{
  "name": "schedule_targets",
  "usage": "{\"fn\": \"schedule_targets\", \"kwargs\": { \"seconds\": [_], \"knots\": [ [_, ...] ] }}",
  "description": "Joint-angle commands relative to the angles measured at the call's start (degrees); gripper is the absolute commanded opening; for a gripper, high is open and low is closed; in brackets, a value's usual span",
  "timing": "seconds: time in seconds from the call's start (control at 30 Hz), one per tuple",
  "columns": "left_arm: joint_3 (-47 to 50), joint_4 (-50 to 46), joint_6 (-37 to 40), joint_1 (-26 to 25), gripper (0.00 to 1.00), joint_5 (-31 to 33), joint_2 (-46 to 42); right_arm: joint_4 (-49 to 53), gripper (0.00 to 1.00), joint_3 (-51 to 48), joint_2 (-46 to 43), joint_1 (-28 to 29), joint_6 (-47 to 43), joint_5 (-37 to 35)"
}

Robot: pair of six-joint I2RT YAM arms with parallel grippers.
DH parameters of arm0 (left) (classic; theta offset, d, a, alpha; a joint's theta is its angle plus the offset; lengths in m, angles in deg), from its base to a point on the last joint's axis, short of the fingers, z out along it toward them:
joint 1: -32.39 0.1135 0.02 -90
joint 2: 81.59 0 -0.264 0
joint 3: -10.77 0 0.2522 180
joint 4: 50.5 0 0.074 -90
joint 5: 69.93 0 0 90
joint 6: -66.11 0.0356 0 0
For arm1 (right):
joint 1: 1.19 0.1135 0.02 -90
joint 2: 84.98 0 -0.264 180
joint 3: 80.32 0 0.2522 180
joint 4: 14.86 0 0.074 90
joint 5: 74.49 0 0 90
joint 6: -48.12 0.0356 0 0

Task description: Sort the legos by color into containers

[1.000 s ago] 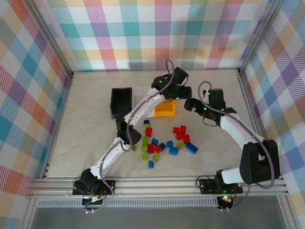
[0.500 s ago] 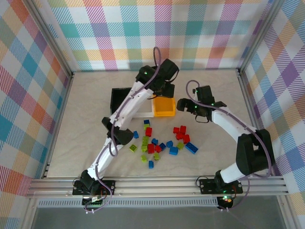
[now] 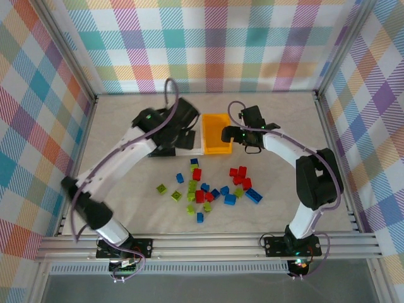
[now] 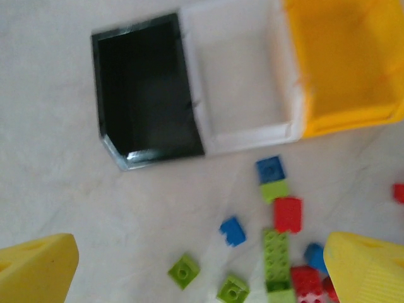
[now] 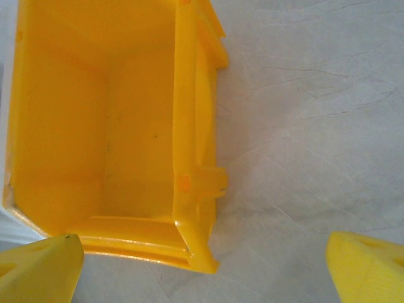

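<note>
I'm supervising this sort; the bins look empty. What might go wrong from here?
The black plastic bin, white plastic bin and yellow plastic bin sit flush, so a brick released near a shared wall may land wrongly. The small red, blue and lime plastic bricks lie bunched; a grab may disturb neighbours. The open right gripper, beside the yellow bin's wall, may shove it.

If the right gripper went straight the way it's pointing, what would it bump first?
Most likely the outer side wall of the yellow bin: the open right gripper points down at that rim, with bare table right beside it. Depth is unclear, so it could land on the table instead.
</note>
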Motion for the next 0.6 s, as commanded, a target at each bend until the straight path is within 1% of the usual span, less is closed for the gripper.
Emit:
{"fn": "schedule_targets", "kwargs": {
  "seconds": [0.0, 0.1, 0.2, 0.27, 0.37, 0.57],
  "knots": [
    [12.67, 12.99, -2.10, 3.63, 1.00, -1.78, -9.48, 2.52, 0.93, 4.70, 2.87, 0.31, -1.85, -1.61],
    [23.72, 16.91, -4.03, 6.62, 1.00, -4.16, -15.91, 4.66, 0.87, 7.71, 5.52, 0.35, -2.57, -2.39],
    [30.89, 19.74, -5.15, 8.70, 1.00, -5.75, -21.83, 6.49, 0.80, 10.16, 7.84, 0.69, -2.85, -3.77],
    [33.82, 20.98, -5.23, 9.71, 1.00, -6.74, -24.87, 7.42, 0.77, 11.43, 9.06, 1.11, -3.14, -4.56],
    [36.31, 21.47, -5.50, 10.80, 1.00, -7.99, -27.31, 9.07, 0.68, 13.95, 11.24, 1.92, -3.78, -6.15],
    [38.65, 21.79, -5.21, 11.35, 1.00, -8.31, -29.36, 11.38, 0.49, 16.67, 13.61, 2.68, -3.63, -7.68]
  ]
}}
